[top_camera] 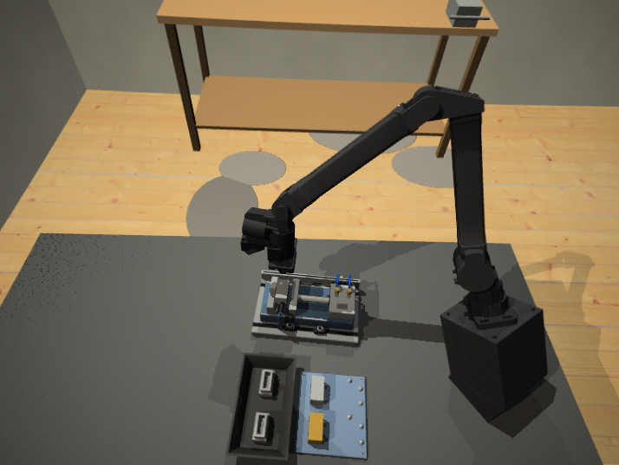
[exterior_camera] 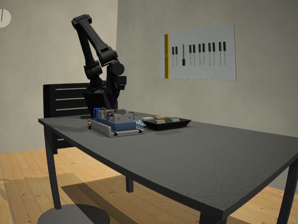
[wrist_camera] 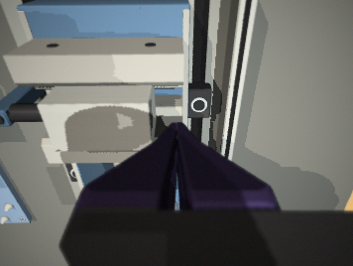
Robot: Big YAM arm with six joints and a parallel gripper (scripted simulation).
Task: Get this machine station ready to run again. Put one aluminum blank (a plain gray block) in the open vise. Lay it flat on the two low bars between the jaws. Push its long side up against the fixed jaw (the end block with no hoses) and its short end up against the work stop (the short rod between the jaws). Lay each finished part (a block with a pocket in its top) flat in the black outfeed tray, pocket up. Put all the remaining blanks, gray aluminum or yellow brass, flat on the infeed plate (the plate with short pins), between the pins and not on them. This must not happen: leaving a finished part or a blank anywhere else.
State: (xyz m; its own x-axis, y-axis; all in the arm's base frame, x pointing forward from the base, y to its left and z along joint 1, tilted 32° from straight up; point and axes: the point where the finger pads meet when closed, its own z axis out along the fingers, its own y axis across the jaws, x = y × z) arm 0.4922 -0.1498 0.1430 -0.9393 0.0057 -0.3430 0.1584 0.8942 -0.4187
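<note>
My gripper point(exterior_camera: 112, 107) point(wrist_camera: 176, 132) is shut and empty, above the vise. A gray blank point(wrist_camera: 101, 119) point(top_camera: 282, 288) lies between the vise jaws, its long side close along the fixed jaw point(wrist_camera: 96, 65) and its short end at the work stop point(wrist_camera: 26, 113). Exact contact and the low bars under it are hidden. Two finished parts point(top_camera: 266, 383) point(top_camera: 260, 428) lie pocket up in the black outfeed tray point(top_camera: 237, 411) point(exterior_camera: 168, 125). A gray blank point(top_camera: 317, 389) and a brass blank point(top_camera: 315, 428) are on the infeed plate point(top_camera: 341, 445); I cannot tell whether pins are under them.
The moving jaw block point(top_camera: 342, 301) with blue hoses is at the vise's right end in the top view. A raised rail point(wrist_camera: 235, 74) runs along the vise's back side. The arm's base block point(top_camera: 492, 357) stands to the right. Several pins show on the plate's right side.
</note>
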